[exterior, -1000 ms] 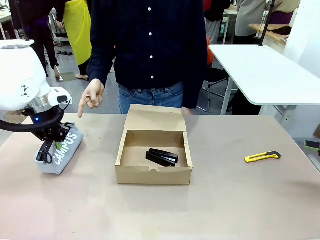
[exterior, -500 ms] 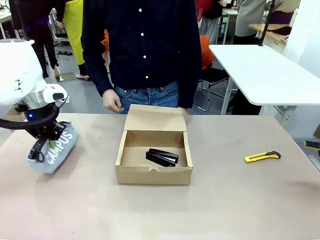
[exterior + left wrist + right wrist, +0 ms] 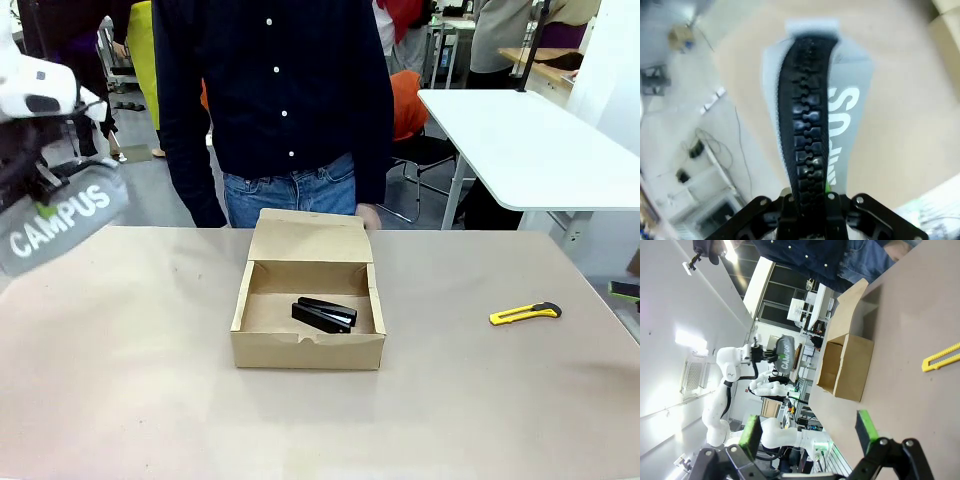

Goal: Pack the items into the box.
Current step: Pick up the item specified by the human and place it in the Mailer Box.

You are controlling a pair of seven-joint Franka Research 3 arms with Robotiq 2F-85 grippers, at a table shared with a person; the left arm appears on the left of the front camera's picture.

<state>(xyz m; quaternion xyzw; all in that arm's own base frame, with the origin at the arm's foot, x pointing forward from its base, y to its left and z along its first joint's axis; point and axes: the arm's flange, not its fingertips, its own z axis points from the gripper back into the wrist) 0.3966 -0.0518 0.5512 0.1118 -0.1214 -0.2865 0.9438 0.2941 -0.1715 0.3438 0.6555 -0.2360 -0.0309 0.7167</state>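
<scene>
Up at the left edge of the front view, the left gripper [image 3: 38, 178] hangs motion-blurred well above the table [image 3: 150, 410] with the pencil pouch [image 3: 62, 222] clamped in it, white CAMPUS lettering tilted toward the camera. The pouch is well apart from the box [image 3: 308, 348], which sits open at mid-table, its flap lid [image 3: 308, 238] raised on the far side and the stapler [image 3: 324, 314] lying inside, right of centre. The danger, as I judge it, lies in the carry: a soft pouch swinging on the way over could clip the box's left wall and shove the light cardboard, or land on the stapler. A person [image 3: 280, 90] stands just behind the box with a hand [image 3: 368, 214] by the lid, close to any high approach. The utility knife [image 3: 525, 314] lies far right, out of the path. From the left wrist, the fingers pinch narrowly on the black zipper [image 3: 807, 125] near the middle of the pouch, the fabric hanging on both sides of them, so a slip off the ridged teeth seems possible. From the right wrist, the right gripper [image 3: 808, 426] is spread wide with nothing between its green pads, off beyond the knife. The tabletop is a matte beige covering, smooth and bare apart from these things. Beyond it lies a busy workroom with a white table [image 3: 530, 150], a chair and other people.
</scene>
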